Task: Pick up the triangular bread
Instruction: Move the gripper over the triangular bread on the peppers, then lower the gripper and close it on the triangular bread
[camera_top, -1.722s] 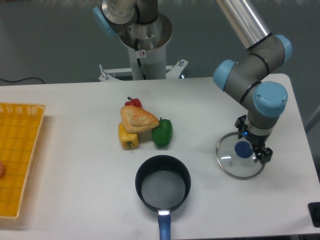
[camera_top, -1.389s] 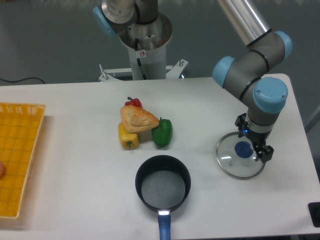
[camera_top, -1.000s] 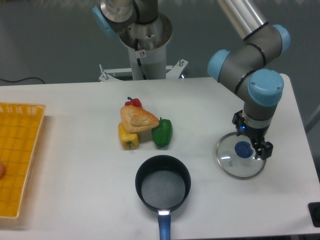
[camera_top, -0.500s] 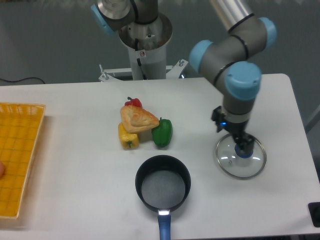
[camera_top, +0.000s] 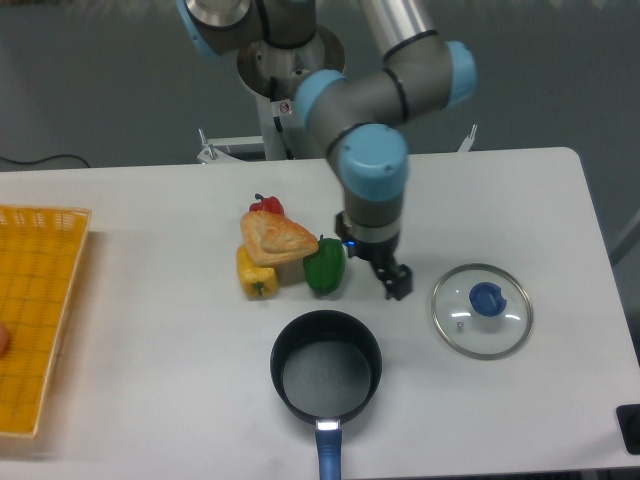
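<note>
Three peppers, red (camera_top: 265, 205), yellow (camera_top: 256, 276) and green (camera_top: 325, 265), crowd the triangular bread (camera_top: 275, 238) at frame centre. My gripper (camera_top: 392, 283) hangs right of them; its opening I cannot tell. No writing legible.

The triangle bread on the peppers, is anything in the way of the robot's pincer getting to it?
Yes. The green bell pepper sits on the table between the pincer and the golden-brown triangular bread, touching the bread's right corner. The bread rests on top of the peppers, and nothing covers it from above.

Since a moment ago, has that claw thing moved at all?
Yes. The gripper has swung left, off the glass lid, toward the green pepper.
</note>
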